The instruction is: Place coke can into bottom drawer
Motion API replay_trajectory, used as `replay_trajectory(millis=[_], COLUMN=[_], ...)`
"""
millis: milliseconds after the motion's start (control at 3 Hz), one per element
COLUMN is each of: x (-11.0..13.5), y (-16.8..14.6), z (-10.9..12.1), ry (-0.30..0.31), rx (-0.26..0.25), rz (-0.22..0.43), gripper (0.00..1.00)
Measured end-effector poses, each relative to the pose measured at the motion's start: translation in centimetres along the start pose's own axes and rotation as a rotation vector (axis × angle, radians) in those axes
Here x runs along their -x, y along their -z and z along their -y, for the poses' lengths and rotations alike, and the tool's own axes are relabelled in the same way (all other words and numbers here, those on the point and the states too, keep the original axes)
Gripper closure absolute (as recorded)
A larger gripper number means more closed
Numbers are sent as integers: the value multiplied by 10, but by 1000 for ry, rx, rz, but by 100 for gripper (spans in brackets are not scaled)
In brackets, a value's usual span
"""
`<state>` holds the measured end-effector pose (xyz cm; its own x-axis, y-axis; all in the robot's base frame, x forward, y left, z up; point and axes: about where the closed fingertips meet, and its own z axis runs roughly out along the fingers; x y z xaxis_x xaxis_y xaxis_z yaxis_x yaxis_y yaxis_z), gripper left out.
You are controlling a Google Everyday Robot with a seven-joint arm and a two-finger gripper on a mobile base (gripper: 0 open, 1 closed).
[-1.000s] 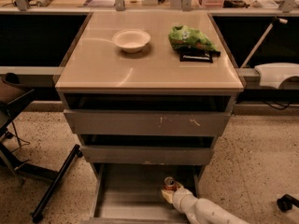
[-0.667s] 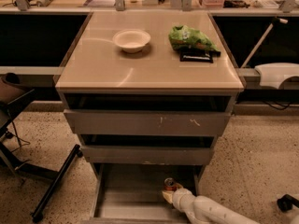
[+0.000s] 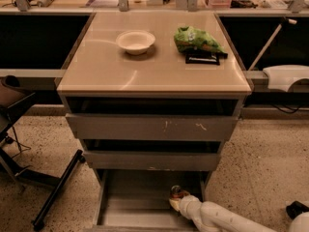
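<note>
The hand has sunk a little but stays by the can (image 3: 176,193) in the bottom drawer (image 3: 135,209); I cannot tell its grip. Bowl (image 3: 135,41) and bag (image 3: 197,39) sit apart on the desk (image 3: 106,71), above speckled floor (image 3: 260,163).

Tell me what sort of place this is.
Probably a lab or office test area: a grey drawer cabinet on speckled floor, a bowl and chip bag on top, cluttered benches behind. The gripper is down in the bottom drawer by the can.

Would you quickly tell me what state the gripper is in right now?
Gripper: down in the bottom drawer, on its right side, at the coke can; open or closed cannot be told.
</note>
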<state>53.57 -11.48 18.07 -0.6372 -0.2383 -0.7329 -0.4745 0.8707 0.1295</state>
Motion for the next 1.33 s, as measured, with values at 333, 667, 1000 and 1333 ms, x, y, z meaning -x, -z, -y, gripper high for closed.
replay_trajectory(millis=[333, 667, 1000, 1333], x=[0, 0, 0, 0], y=[0, 0, 0, 0], z=[0, 0, 0, 0], ry=[0, 0, 0, 0], rx=[0, 0, 0, 0], rz=[0, 0, 0, 0], gripper=[58, 35, 11, 0])
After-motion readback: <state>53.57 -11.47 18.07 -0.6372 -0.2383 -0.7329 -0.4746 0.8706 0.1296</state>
